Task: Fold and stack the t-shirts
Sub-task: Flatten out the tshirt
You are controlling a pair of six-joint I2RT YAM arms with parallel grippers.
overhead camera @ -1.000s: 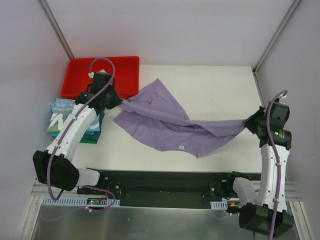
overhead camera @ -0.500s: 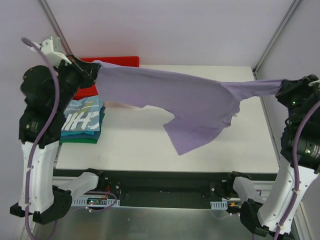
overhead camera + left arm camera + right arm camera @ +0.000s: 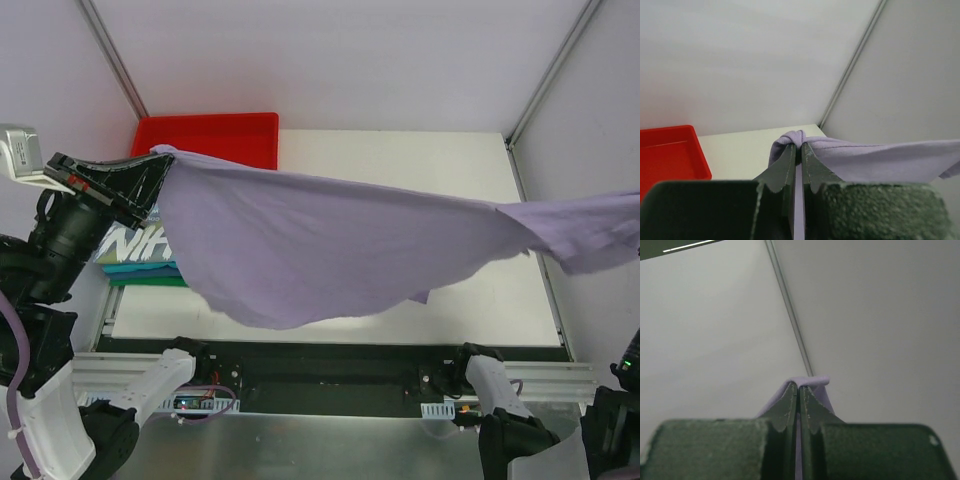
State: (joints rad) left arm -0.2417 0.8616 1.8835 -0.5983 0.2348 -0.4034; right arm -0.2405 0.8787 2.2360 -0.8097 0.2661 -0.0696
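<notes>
**A:** What are the claws doing?

**B:** The left gripper [image 3: 801,147] has its fingers pressed together on a bunched corner of the lavender t-shirt [image 3: 330,240]. The right gripper [image 3: 799,388] pinches another fold of the same cloth, clamped just as tight.

**A:** What's new?

**B:** A second ago that shirt lay crumpled on the table [image 3: 400,160]. Half a second ago it was up but twisted, with one flap dangling. Now both arms have gone higher and wider, the right one past the right edge of the overhead view. The cloth spans left to right as one broad sheet, sagging toward the near side.

**A:** Meaning?

**B:** I'd say it's been shaken open, ready to be laid flat, and no fold is made yet. The folded t-shirts [image 3: 130,248] wait at the left, just nearer than the red tray [image 3: 215,135] and partly hidden by the sheet.
</notes>
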